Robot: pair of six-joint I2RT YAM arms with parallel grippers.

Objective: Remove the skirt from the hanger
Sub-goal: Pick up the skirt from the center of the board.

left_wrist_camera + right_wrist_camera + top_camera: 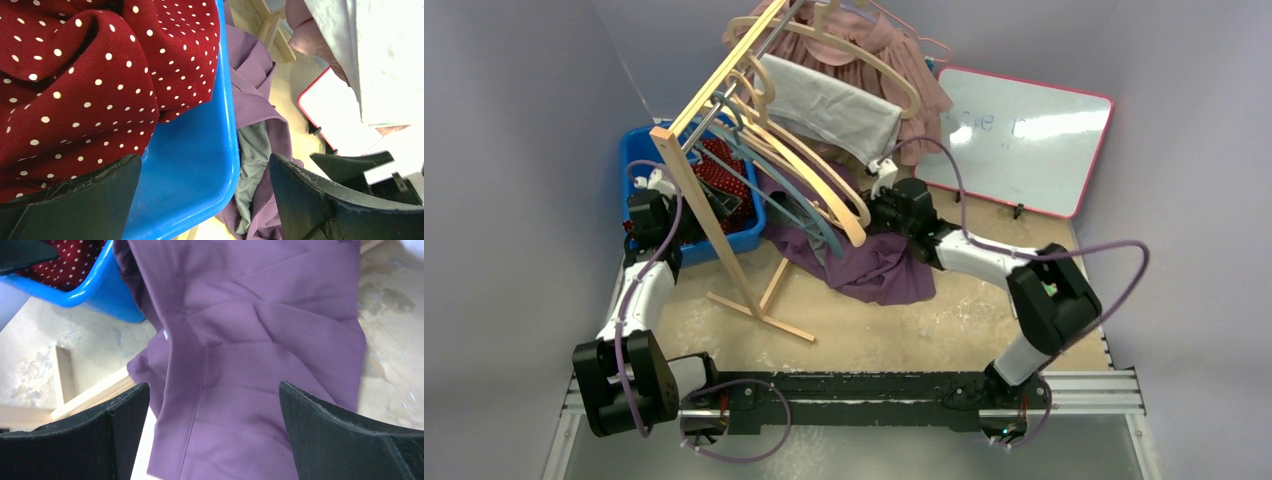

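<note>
Standing at the left rear of the worktop (904,330), a blue bin (754,235) holds a red polka-dot garment (75,75), which is bunched in folds and fills only part of the visible interior. No other item can be made out inside the bin. The left end effector (205,160) hovers above the bin's right-hand wall with its fingers spread wide and nothing between them; one finger is over the red garment and the other is outside the bin. The purple skirt (260,350) lies crumpled on the worktop just beside that wall, its edge touching the outside of the bin and a grey inner lining showing at one fold. It sits below the row of hangers (824,190) carried by the wooden rack (714,225), and whether any part of it is attached to a hanger cannot be determined. The right end effector (214,387) is positioned directly over the skirt, fingers fully apart and gripping nothing. On the rack, a grey garment (829,105) and a pink dress (904,60) hang farther back. A whiteboard (1024,140) with a red frame lies at the right rear of the worktop, well apart from the bin.
</note>
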